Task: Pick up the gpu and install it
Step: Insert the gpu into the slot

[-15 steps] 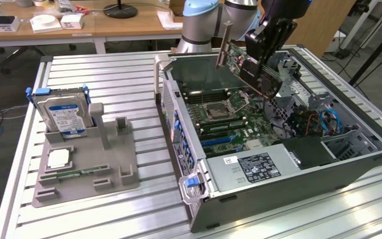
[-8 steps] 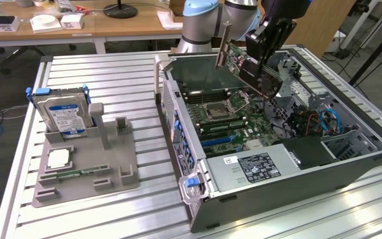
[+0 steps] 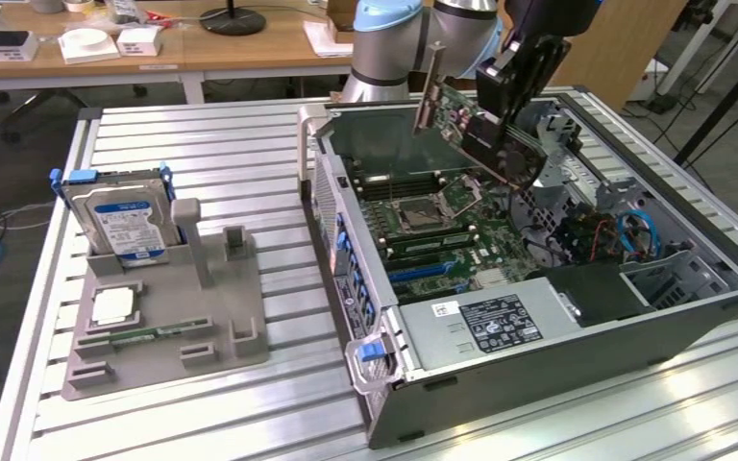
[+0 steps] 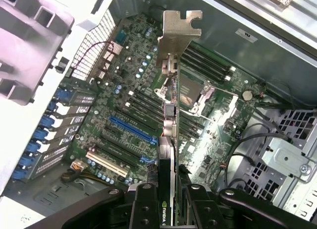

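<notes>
Slatted worktop (image 3: 215, 144), open case (image 3: 575, 351): end effector (image 4: 167, 199) clenched on tilted gpu (image 3: 465, 120) above motherboard (image 4: 129, 115); could miss slot (image 4: 131, 130), snag bracket (image 4: 178, 33).

Bright, even light — glare on the table (image 3: 715, 384).

Slatted table (image 3: 215, 144) holds grey fixture (image 3: 222, 312) and computer case (image 3: 575, 355).

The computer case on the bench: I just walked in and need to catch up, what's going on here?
The gripper holds the gpu tilted in the air above the open computer case and its motherboard. The card is not yet in a slot. At the exterior view's left, a hard drive stands in a grey fixture.
</notes>
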Tool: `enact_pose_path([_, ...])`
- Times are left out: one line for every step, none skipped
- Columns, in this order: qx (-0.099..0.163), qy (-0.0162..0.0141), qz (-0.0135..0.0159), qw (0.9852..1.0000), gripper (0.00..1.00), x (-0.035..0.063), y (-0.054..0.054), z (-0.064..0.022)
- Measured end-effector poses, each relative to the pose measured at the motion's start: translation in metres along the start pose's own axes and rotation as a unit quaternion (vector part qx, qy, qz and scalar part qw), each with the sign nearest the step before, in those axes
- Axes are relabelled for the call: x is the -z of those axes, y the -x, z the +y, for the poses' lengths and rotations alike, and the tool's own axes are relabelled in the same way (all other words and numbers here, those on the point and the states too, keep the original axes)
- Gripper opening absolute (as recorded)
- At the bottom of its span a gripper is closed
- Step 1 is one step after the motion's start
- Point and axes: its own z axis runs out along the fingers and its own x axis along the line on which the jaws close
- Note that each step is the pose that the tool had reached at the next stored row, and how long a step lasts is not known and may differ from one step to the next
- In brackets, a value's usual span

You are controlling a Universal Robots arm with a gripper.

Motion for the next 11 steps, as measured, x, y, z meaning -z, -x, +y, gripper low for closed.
enact_pose_path([0.002, 0.0, 0.0001, 1.0, 0.26, 0.0, 0.0, 0.0])
enact_pose_path([0.005, 0.0001, 0.0002, 1.0, 0.26, 0.0, 0.0, 0.0])
enact_pose_path([0.008, 0.0001, 0.0003, 1.0, 0.26, 0.0, 0.0, 0.0])
enact_pose_path([0.011, 0.0002, 0.0004, 0.9999, 0.26, 0.0, 0.0, 0.0])
enact_pose_path([0.014, 0.0003, 0.0006, 0.9999, 0.26, 0.0, 0.0, 0.0])
enact_pose_path([0.017, 0.0003, 0.0007, 0.9999, 0.26, 0.0, 0.0, 0.0])
enact_pose_path([0.02, 0.0004, 0.0009, 0.9998, 0.26, 0.0, 0.0, 0.0])
enact_pose_path([0.022, 0.0004, 0.001, 0.9997, 0.26, 0.0, 0.0, 0.0])
enact_pose_path([0.025, 0.0005, 0.0012, 0.9997, 0.26, 0.0, 0.0, 0.0])
enact_pose_path([0.028, 0.0005, 0.0013, 0.9996, 0.26, 0.0, 0.0, 0.0])
enact_pose_path([0.031, 0.0006, 0.0014, 0.9995, 0.26, 0.0, 0.0, 0.0])
